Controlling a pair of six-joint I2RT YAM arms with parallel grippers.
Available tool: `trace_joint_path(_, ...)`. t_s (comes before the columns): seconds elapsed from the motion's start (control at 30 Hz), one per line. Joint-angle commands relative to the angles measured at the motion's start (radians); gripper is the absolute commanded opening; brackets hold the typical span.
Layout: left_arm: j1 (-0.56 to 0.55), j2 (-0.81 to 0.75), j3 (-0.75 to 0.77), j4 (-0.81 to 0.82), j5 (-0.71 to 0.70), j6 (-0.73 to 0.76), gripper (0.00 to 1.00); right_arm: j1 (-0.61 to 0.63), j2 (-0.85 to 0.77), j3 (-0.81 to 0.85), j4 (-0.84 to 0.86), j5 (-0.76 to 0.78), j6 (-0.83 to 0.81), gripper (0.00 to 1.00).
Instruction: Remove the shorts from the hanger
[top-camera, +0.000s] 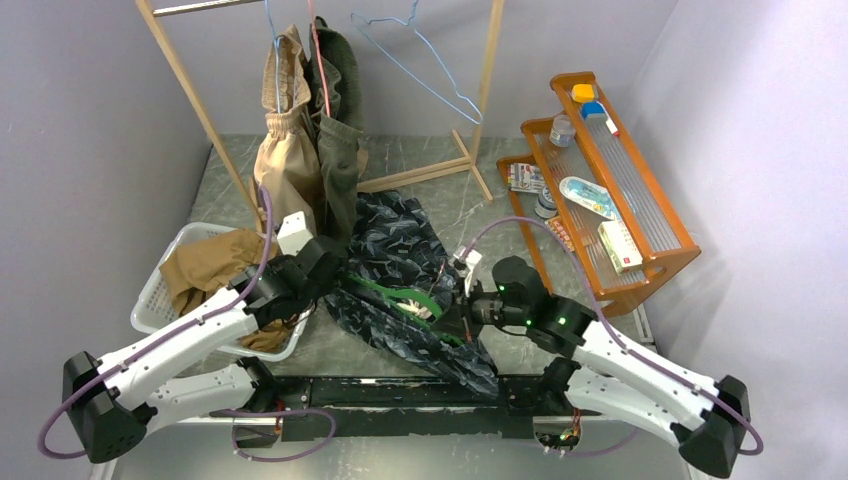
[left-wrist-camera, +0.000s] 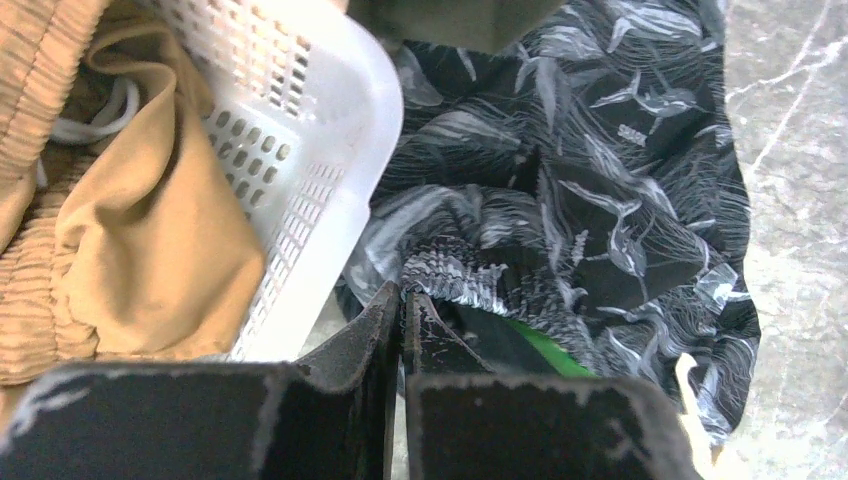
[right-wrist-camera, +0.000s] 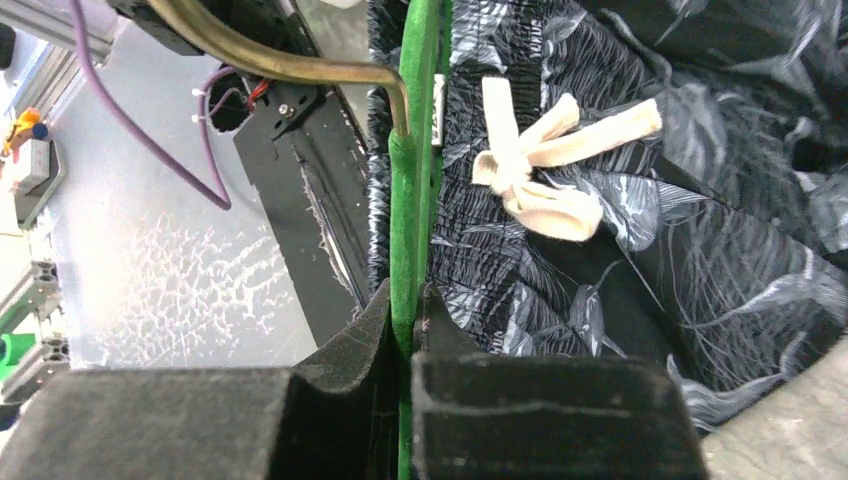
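Observation:
The dark patterned shorts (top-camera: 400, 245) lie crumpled on the table, still threaded on a green hanger (top-camera: 395, 293). My left gripper (top-camera: 335, 275) is shut at the gathered waistband's edge (left-wrist-camera: 455, 275), its tips (left-wrist-camera: 403, 293) pinching the fabric beside the basket. My right gripper (top-camera: 455, 310) is shut on the green hanger's bar (right-wrist-camera: 405, 200), just below its brass hook (right-wrist-camera: 300, 65). A cream drawstring bow (right-wrist-camera: 540, 170) lies on the shorts (right-wrist-camera: 650, 250). Beige shorts (top-camera: 285, 160) and olive shorts (top-camera: 340, 170) hang on the rack. Tan shorts (top-camera: 210, 265) sit in the basket.
A white perforated basket (top-camera: 190, 240) stands at the left, close against my left gripper. The wooden rack (top-camera: 200, 110) is behind, with a bare blue wire hanger (top-camera: 420, 55) on it. An orange shelf (top-camera: 640, 200) with small items is at the right.

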Motion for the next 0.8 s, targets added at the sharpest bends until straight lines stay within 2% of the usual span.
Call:
trace_joint_path(0.0, 0.004, 0.002, 0.010, -0.084, -0.120, -0.027, 0.07, 0.008, -0.126, 0.037, -0.039, -0.061, -0.092, 0.00)
trace_joint_path(0.23, 0.012, -0.097, -0.028, -0.063, -0.112, -0.030, 0.07, 0.008, -0.208, 0.078, -0.118, 0.082, -0.128, 0.00)
trace_joint_path(0.47, 0.032, -0.110, -0.037, -0.077, -0.095, -0.030, 0.07, 0.009, -0.231, 0.032, 0.011, -0.133, -0.134, 0.00)
trace_joint_path(0.63, 0.033, -0.094, -0.047, -0.068, -0.075, -0.042, 0.07, 0.008, -0.274, 0.026, -0.006, -0.002, -0.143, 0.00)
trace_joint_path(0.77, 0.034, -0.115, -0.068, 0.014, -0.002, 0.012, 0.07, 0.009, -0.274, 0.043, -0.062, 0.208, -0.094, 0.00)
